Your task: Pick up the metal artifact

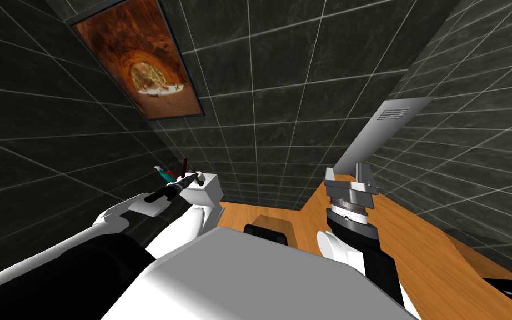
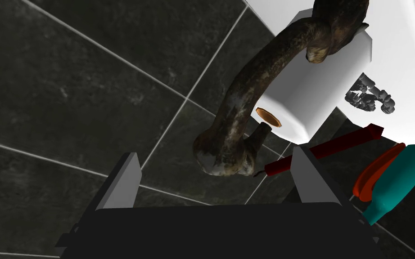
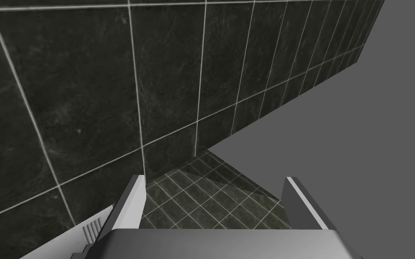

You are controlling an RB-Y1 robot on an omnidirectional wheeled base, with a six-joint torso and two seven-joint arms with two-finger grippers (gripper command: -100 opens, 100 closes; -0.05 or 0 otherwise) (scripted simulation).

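Note:
The metal artifact (image 2: 247, 103) is a dark, rusty curved bar with knobby ends. It arches past a white cylinder (image 2: 319, 90), and its lower knob sits between the tips of my left gripper (image 2: 215, 180), which stands open around it without pressing it. In the head view the left gripper (image 1: 194, 179) reaches over a white box (image 1: 207, 191) at the tiled wall. My right gripper (image 1: 352, 180) is raised above the wooden floor, open and holding nothing; the right gripper (image 3: 215, 198) faces the wall.
Beside the artifact lie a dark red stick (image 2: 328, 146), a teal bottle-shaped thing (image 2: 395, 180), an orange-red piece (image 2: 375, 173) and a small grey figure (image 2: 368, 96). A wooden floor (image 1: 416, 250) runs at the right, with a grey panel (image 1: 382, 133) above it.

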